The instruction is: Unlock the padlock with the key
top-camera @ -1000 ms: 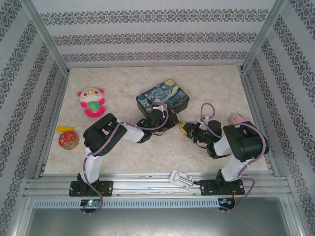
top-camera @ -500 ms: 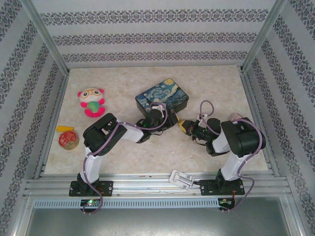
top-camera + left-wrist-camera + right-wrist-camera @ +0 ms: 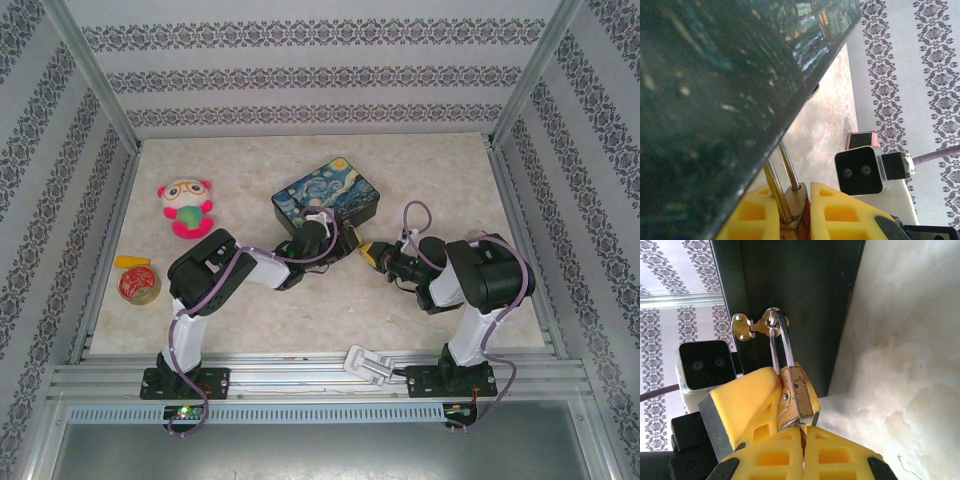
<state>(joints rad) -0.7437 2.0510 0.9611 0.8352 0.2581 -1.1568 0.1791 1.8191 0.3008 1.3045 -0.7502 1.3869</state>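
Left wrist: left claw [image 3: 797, 212] pinches the padlock [image 3: 799, 196] (closed tight on it).

Damask-striped white walls [image 3: 320, 70], aluminium frame posts [image 3: 96, 80], pale marbled tabletop [image 3: 440, 170].

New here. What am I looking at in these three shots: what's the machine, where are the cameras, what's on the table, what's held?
These are two small robot arms bolted at the table's near edge. Each ends in a two-finger gripper with yellow pads. The wide shot looks down from above and behind them. The two close-ups come from cameras on the left and right wrists. On the marble-patterned table sit a dark blue painted tin box, a plush toy and a tape roll. A small brass padlock is hooked through the box's latch. The left gripper is clamped on the padlock's body. The right gripper is closed just beneath it; whether it pinches the key I cannot tell.
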